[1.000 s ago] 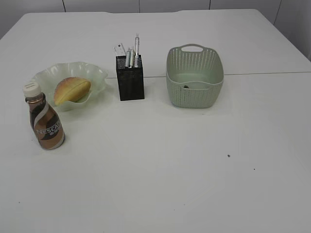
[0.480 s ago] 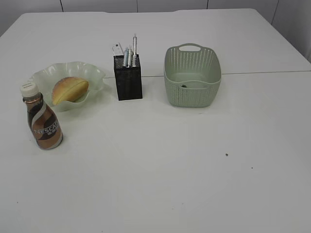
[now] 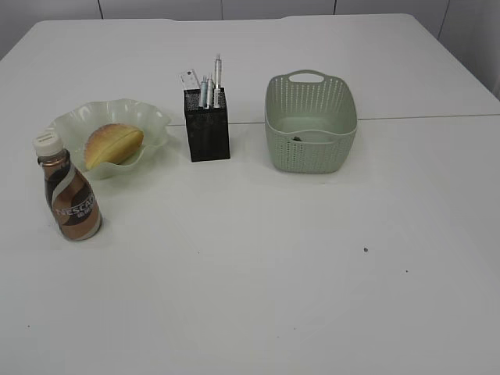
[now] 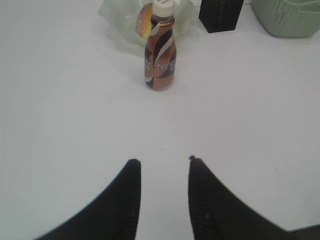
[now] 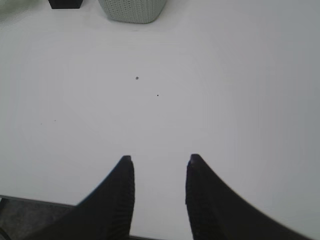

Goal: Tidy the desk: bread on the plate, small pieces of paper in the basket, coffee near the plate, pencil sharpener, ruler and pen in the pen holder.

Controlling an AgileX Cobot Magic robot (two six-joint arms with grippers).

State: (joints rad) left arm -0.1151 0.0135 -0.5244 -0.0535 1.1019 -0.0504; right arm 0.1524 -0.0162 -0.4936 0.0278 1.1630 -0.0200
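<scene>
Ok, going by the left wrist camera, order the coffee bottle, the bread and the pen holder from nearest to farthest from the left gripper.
From the left gripper:
1. The coffee, straight ahead, standing on the desk.
2. The bread, just behind the bottle and partly hidden by it, on the plate.
3. The pen holder, farthest, up and to the right.

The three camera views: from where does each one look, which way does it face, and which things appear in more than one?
Exterior view: raised, in front of the desk, looking down at a slant toward its far edge; no robot part shows.
Left wrist view: low behind the open left gripper, facing the coffee and plate.
Right wrist view: behind the open right gripper, at the near desk edge, facing the basket.
Shared: the coffee, plate, pen holder and basket appear in the exterior and left wrist views.
</scene>
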